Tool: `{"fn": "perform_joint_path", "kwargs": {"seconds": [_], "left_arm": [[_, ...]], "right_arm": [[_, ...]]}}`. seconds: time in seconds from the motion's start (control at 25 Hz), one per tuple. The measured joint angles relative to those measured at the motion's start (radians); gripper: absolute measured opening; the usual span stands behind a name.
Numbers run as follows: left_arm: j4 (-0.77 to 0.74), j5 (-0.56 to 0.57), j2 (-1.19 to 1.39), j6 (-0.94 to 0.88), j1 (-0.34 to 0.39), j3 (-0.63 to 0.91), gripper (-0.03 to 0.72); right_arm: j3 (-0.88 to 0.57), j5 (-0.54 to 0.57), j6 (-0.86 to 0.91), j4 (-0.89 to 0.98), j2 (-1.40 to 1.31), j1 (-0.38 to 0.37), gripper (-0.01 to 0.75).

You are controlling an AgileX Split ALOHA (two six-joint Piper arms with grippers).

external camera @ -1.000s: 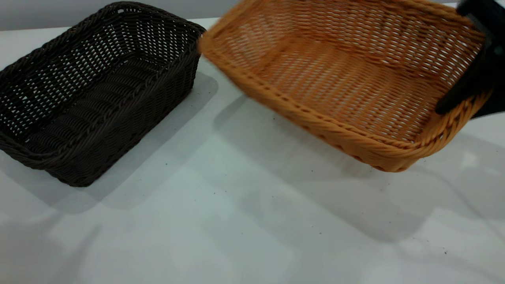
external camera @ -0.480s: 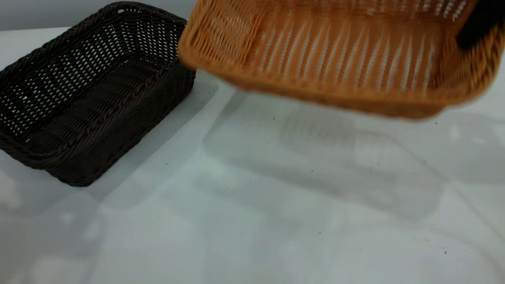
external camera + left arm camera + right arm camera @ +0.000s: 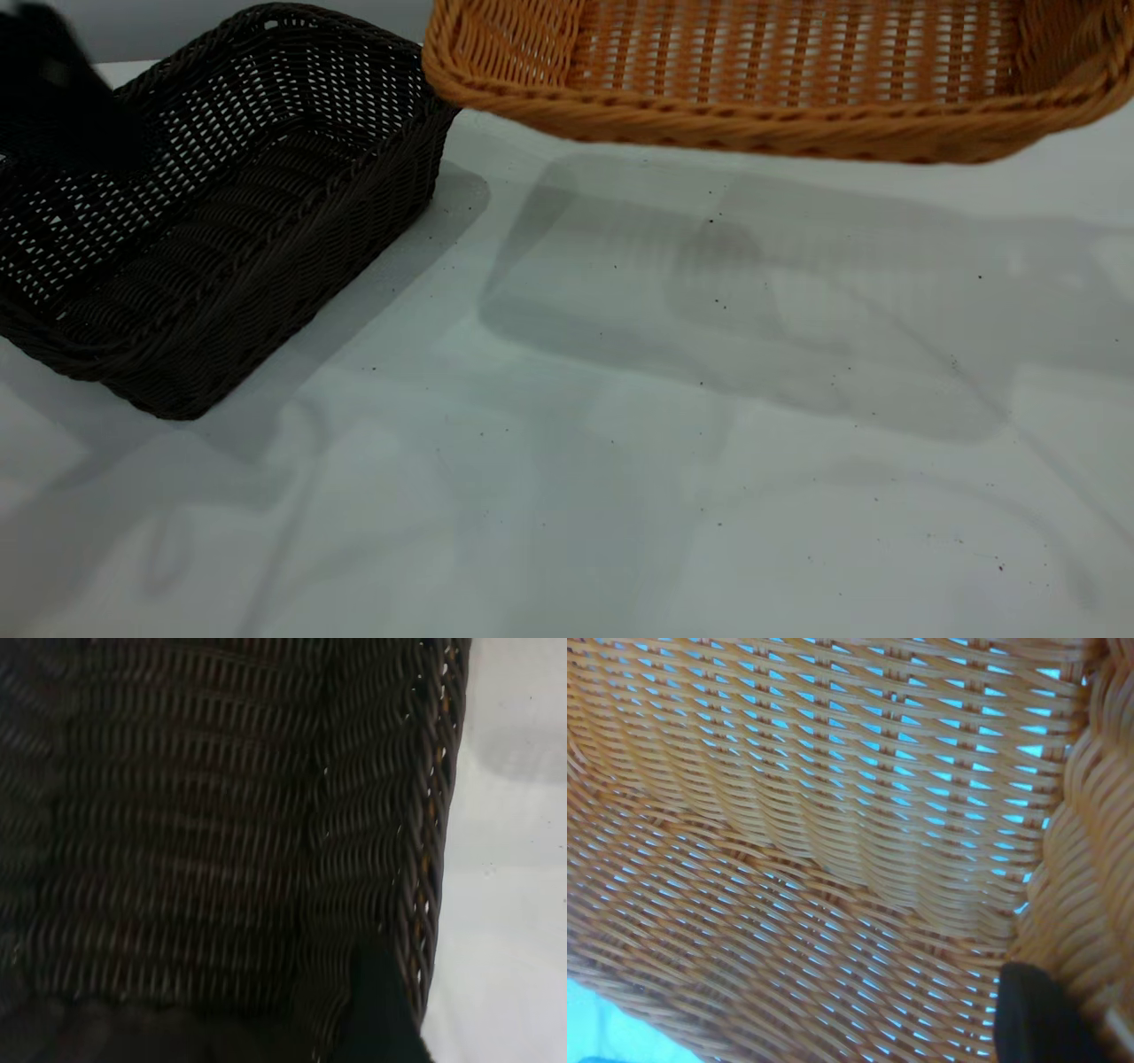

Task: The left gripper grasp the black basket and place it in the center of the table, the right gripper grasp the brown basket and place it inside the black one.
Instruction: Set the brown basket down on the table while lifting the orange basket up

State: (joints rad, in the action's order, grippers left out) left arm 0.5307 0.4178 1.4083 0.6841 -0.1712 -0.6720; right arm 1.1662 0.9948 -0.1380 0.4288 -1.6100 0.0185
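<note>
A: Starting at the left: the left gripper (image 3: pixel 53 89) is a dark blur over the far left corner of the black basket (image 3: pixel 221 204). Its wrist view shows one finger (image 3: pixel 381 1010) above the basket, near the side wall, so I'd judge the fingers are still moving in to pinch that wall, though the outer finger is hidden and I can't be sure.

B: And the basket sits on the table (image 3: pixel 567 461), well left of centre?

A: Yes, flat on it. If the pinch is shallow, the weave could slip free or the basket could swing from one corner when lifted.

B: Further right?

A: The brown basket (image 3: pixel 762 80) hangs in the air, its shadow on the table below, its left corner just beside the black basket's right rim. The right gripper (image 3: pixel 1036 1019) shows only as one dark finger against the inner wall by the braided rim; likely pinching it.

B: So the risk is collision.

A: Right. The black basket must travel to the centre beneath the brown one; too little clearance and the rims catch, knocking either grip loose.
</note>
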Motion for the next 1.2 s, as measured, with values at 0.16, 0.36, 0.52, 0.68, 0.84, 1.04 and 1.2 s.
{"fn": "perform_joint_path", "kwargs": {"seconds": [0.16,0.36,0.52,0.68,0.84,1.04,1.2], "left_arm": [[-0.009,-0.115,0.102,-0.003,-0.082,0.0,0.437],[-0.009,-0.241,0.21,-0.006,-0.15,-0.001,0.437],[-0.009,-0.32,0.264,-0.007,-0.171,-0.001,0.437],[-0.008,-0.348,0.293,-0.007,-0.172,-0.003,0.437],[-0.008,-0.389,0.332,-0.007,-0.172,-0.003,0.437],[-0.017,-0.346,0.347,0.041,-0.172,-0.003,0.344],[-0.019,-0.304,0.347,0.094,-0.172,-0.003,0.134]], "right_arm": [[0.009,-0.004,0.001,0.002,0.0,0.0,0.106],[0.009,-0.004,0.001,0.002,0.0,0.0,0.106],[0.009,-0.004,-0.005,0.007,0.0,0.0,0.106],[0.009,-0.004,-0.006,0.007,0.0,0.0,0.106],[0.009,-0.004,-0.006,0.007,0.0,0.0,0.106],[0.014,-0.003,-0.015,0.005,0.0,0.0,0.106],[0.079,0.03,-0.017,-0.026,0.0,0.0,0.106]]}}
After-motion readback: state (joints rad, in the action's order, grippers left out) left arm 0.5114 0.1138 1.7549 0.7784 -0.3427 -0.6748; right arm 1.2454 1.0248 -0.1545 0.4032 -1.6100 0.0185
